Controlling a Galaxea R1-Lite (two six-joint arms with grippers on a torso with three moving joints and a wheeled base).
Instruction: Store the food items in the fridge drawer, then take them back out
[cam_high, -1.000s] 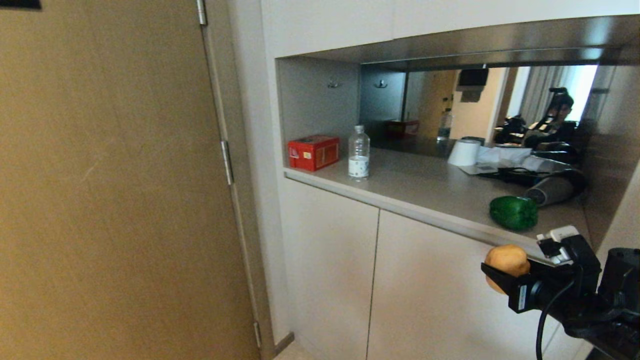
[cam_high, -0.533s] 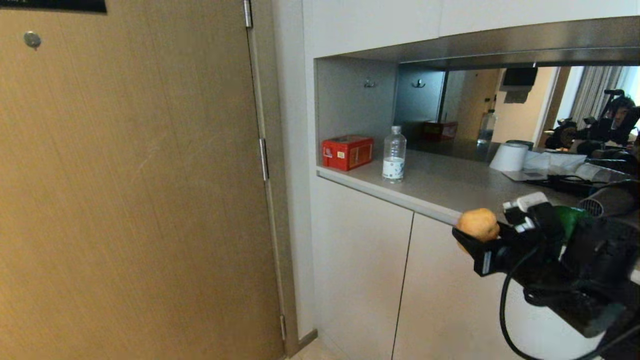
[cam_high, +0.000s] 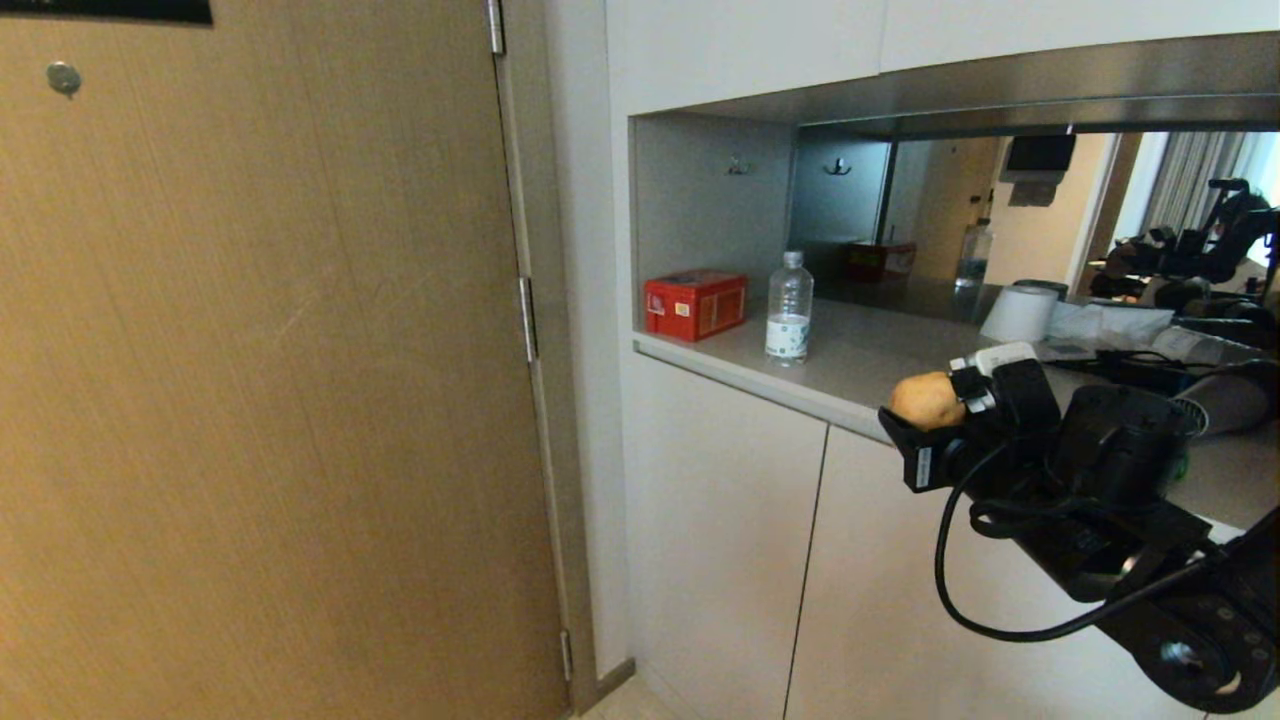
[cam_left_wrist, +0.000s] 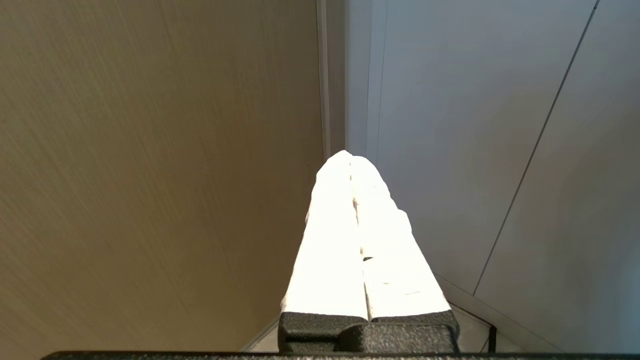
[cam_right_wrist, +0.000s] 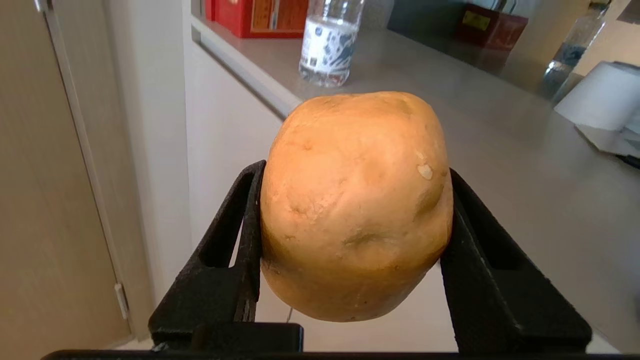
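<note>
My right gripper (cam_high: 915, 418) is shut on the tan potato (cam_high: 925, 398), holding it in the air at the counter's front edge, about level with the top. In the right wrist view the potato (cam_right_wrist: 355, 200) fills the space between the black fingers (cam_right_wrist: 240, 225), pinched on both sides. The green bell pepper lies behind my right arm and is hidden. The fridge drawer is out of view. My left gripper (cam_left_wrist: 350, 161) is shut with nothing in it. Its white fingertips are pressed together and point level at the corner between the wooden door and the cabinet.
On the grey counter (cam_high: 870, 365) stand a red box (cam_high: 695, 303), a clear water bottle (cam_high: 788, 310) and a white paper roll (cam_high: 1020, 313), with cables beyond. Below the counter are closed white cabinet doors (cam_high: 720, 520). A tall wooden door (cam_high: 260, 400) fills the left side.
The whole view shifted early on as the camera turned. My right arm has lifted the potato from below the counter edge up to counter height and now covers the pepper.
</note>
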